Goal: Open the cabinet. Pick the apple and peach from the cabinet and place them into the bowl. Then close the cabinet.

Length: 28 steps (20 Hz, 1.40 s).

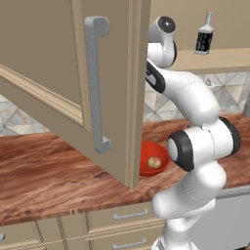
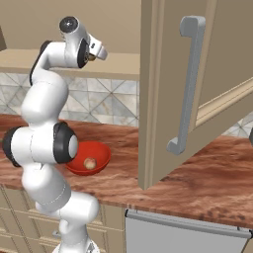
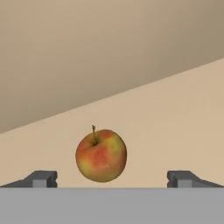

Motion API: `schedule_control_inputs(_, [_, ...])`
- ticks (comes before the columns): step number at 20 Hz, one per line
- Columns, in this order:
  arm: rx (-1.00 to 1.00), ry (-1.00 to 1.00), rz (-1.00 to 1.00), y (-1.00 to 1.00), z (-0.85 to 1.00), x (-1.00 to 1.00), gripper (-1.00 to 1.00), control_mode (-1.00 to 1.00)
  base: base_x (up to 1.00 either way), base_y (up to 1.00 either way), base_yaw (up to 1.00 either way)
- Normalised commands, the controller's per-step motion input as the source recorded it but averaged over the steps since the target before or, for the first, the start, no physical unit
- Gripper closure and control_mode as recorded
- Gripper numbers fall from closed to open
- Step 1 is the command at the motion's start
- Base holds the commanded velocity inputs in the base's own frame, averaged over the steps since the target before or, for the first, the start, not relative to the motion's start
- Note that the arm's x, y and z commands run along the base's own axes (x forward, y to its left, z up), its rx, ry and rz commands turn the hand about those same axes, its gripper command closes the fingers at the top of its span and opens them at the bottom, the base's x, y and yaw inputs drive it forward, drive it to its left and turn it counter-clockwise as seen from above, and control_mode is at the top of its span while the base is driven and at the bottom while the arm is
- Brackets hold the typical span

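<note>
While end effector (image 3: 112,179) gapes (fingers wide apart), apple (image 3: 101,155) sits between, untouched.

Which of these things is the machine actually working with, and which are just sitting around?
Part of the job:
cabinet, doors open
apple, on the cabinet shelf
red bowl, one fruit already inside
open end effector

Just lying about:
white bottle
drawers

A rendered kitchen — beige wall cabinet (image 1: 58,73) doors, a wood-grain tabletop (image 1: 44,171) over drawers (image 1: 129,215), patterned tile backsplash (image 2: 104,106), and a white bottle (image 1: 204,34) with a black label on a shelf.
</note>
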Motion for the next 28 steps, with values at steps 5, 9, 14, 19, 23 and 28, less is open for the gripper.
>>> schedule_control_inputs(5, [0.00,0.00,0.00,0.00,-0.24,0.20,-1.00,-1.00,0.00,0.00,0.00])
schedule_control_inputs(9, [0.00,0.00,0.00,0.00,-0.04,0.40,-1.00,-1.00,0.00,0.00,0.00])
schedule_control_inputs(14, [0.00,0.03,0.00,0.05,0.00,0.50,-1.00,-1.00,0.00,0.00,0.00])
schedule_control_inputs(19, [0.00,0.19,0.00,0.51,-0.20,0.15,1.00,-1.00,0.00,0.00,0.00])
schedule_control_inputs(23, [0.00,0.04,0.00,0.04,0.00,0.01,1.00,-1.00,0.00,0.00,0.00])
schedule_control_inputs(28, [0.01,-0.01,0.00,0.00,0.00,-0.27,1.00,-1.00,0.00,0.00,0.00])
